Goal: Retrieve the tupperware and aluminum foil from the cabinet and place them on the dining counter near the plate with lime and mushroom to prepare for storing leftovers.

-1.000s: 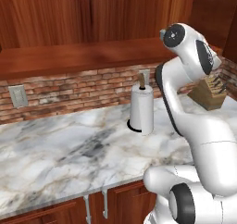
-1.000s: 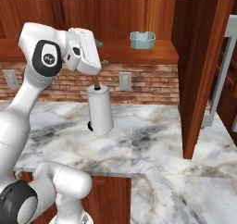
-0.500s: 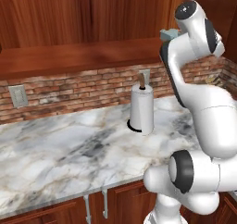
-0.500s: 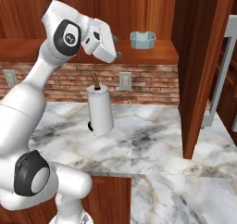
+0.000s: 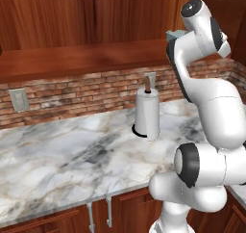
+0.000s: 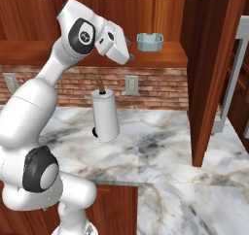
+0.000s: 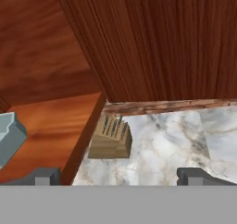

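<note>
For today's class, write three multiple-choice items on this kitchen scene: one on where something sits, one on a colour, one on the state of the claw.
1. Where does the tupperware sit?
A. on the wooden shelf above the brick wall
B. on the marble counter
C. on the floor

2. What colour is the paper towel roll?
A. red
B. white
C. green

3. How is the claw now?
A. shut on the tupperware
B. shut on the knife block
C. open, holding nothing

Answers:
1 A: the right base view shows it resting on the shelf.
2 B: the roll stands white on the marble counter.
3 C: the fingertips stand far apart in the hand view with nothing between them.
</note>
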